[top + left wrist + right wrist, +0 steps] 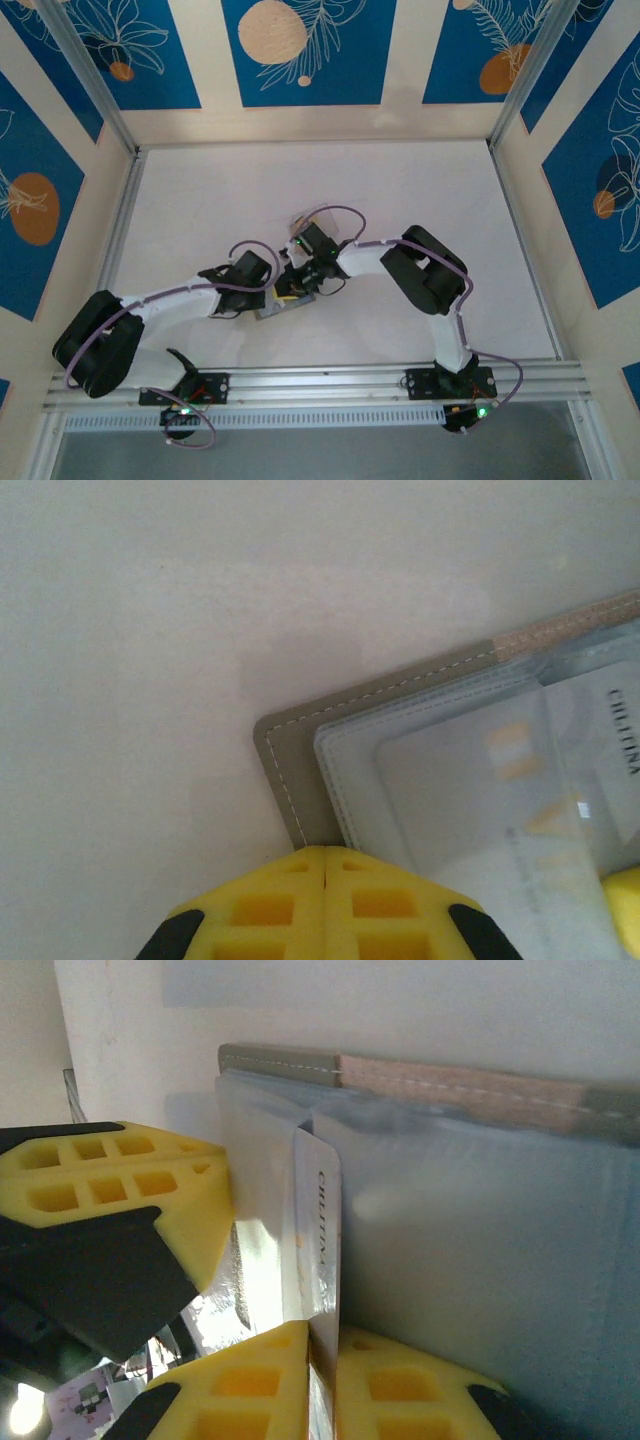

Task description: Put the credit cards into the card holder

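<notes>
The card holder (300, 750) lies open on the white table, grey edge outward, its pale-blue pockets (470, 1250) facing up. My right gripper (322, 1328) is part open around a pale credit card (322, 1220) printed "CHLITINA", standing on edge with its far end at the mouth of a pocket. In the left wrist view that card (590, 750) shows partly under the translucent pocket layer. My left gripper (325, 852) is shut, its tips resting on the holder's grey near edge. From above, both grippers meet over the card holder (283, 306) at the table's middle.
A clear plastic piece is mounted on the right wrist. The left gripper's fingers (120, 1185) sit close to the left of the card. White table (420, 180) stretches around, bounded by metal rails and patterned walls.
</notes>
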{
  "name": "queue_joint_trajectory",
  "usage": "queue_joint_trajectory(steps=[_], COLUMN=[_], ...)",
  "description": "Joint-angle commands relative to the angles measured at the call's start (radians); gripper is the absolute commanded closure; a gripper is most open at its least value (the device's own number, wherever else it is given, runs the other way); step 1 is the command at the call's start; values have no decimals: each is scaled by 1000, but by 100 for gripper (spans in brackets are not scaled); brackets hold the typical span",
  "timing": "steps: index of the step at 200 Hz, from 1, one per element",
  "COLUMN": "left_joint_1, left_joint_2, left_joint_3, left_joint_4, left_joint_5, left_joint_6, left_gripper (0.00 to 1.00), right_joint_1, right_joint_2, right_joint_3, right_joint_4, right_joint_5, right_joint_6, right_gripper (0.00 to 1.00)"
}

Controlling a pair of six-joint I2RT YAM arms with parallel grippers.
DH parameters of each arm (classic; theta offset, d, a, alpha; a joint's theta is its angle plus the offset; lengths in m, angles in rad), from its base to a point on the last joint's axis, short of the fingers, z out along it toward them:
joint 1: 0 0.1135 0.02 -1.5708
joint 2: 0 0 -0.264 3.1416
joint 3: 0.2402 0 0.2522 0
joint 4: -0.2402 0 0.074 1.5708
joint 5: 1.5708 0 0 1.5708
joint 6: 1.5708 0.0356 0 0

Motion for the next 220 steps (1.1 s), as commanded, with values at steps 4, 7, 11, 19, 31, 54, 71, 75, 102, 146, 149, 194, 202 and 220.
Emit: queue_joint_trajectory(steps=[4,7,11,19,31,54,71,75,102,146,149,194,202,220], left_joint_1=[5,4,4,5,4,4,6,6,6,5,6,5,5,5], left_joint_2=[48,48,47,46,38,26,24,24,34,35,35,36,35,36], left_joint_3=[-35,-35,-35,-35,-38,-43,-48,-48,-51,-53,-52,-51,-52,-52], left_joint_4=[78,77,78,76,71,56,56,57,67,72,71,71,71,74], left_joint_5=[48,46,46,45,40,22,17,18,20,23,23,24,25,25], left_joint_6=[16,16,16,15,14,12,10,9,8,6,7,8,8,9], left_gripper=[100,100,100,100,100,100,100,100,100,100,100,100,100,100], right_joint_1=[58,61,63,65,60,49,37,34,12,9,10,40,44,56], right_joint_2=[82,82,79,70,52,3,-27,-34,-74,-114,-111,-60,-49,-26], right_joint_3=[1,2,2,-1,-7,-9,3,6,29,83,88,184,198,229], right_joint_4=[-21,-19,-16,-17,-32,-113,-202,-222,-331,-432,-435,-488,-493,-505], right_joint_5=[2,5,11,22,31,68,93,101,133,230,236,303,307,317], right_joint_6=[55,57,59,59,53,8,-34,-44,-94,-134,-135,-155,-158,-165], right_gripper=[86,86,85,84,81,72,67,66,59,69,72,100,100,100])
